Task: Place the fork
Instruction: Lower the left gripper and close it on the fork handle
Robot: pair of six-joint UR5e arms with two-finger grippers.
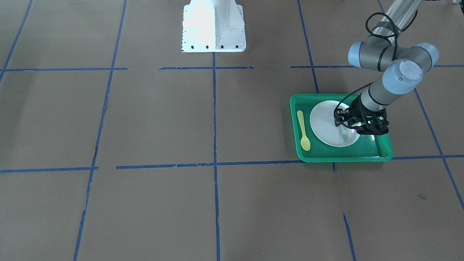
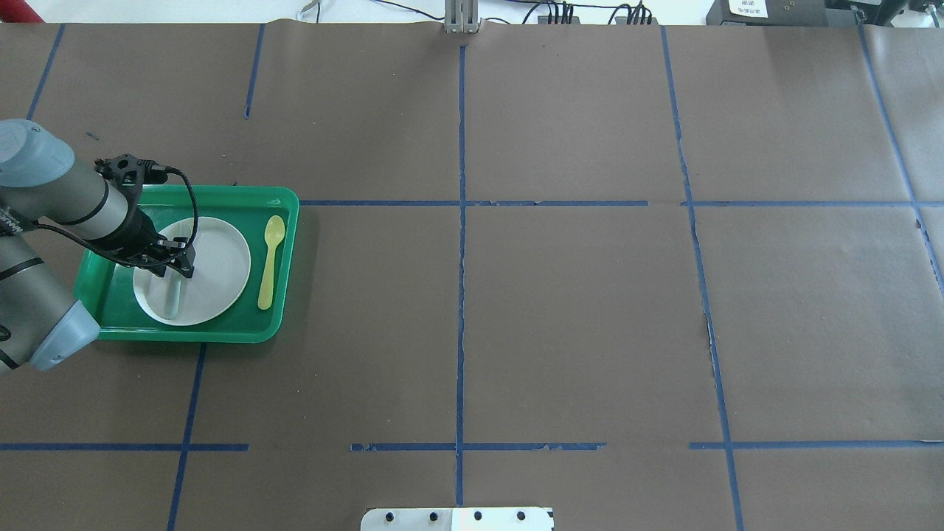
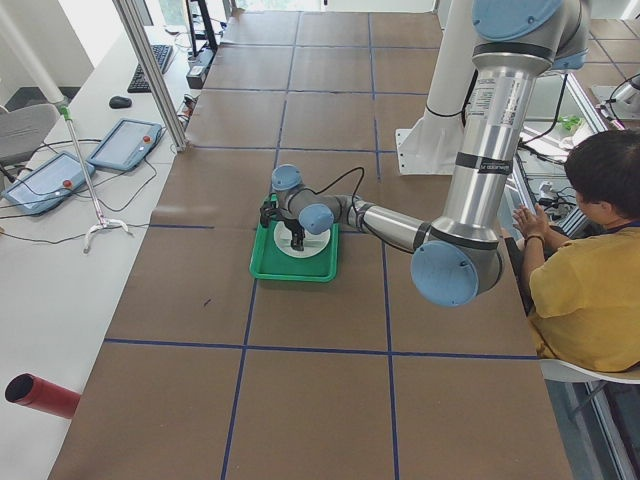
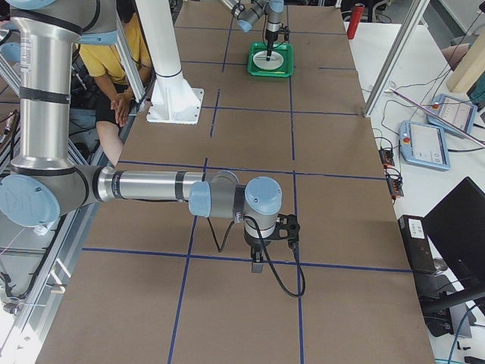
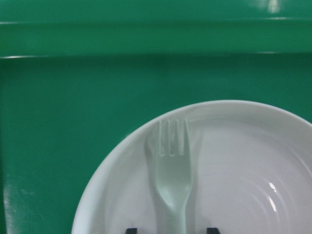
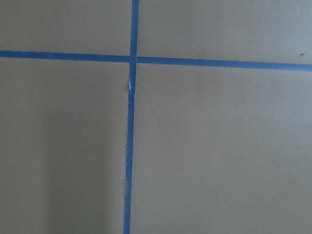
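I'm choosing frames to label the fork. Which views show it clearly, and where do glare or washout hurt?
Left wrist view: the fork is fairly sharp, tines distinct, with only small glare spots on the plate. Overhead view: fork faint, pale on pale. Front-facing view: the robot base is washed out white. Side views: fork too small to make out.

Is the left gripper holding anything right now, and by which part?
Nothing, it seems: the fork lies on the plate, handle between the parted jaws of the left gripper, touching neither.
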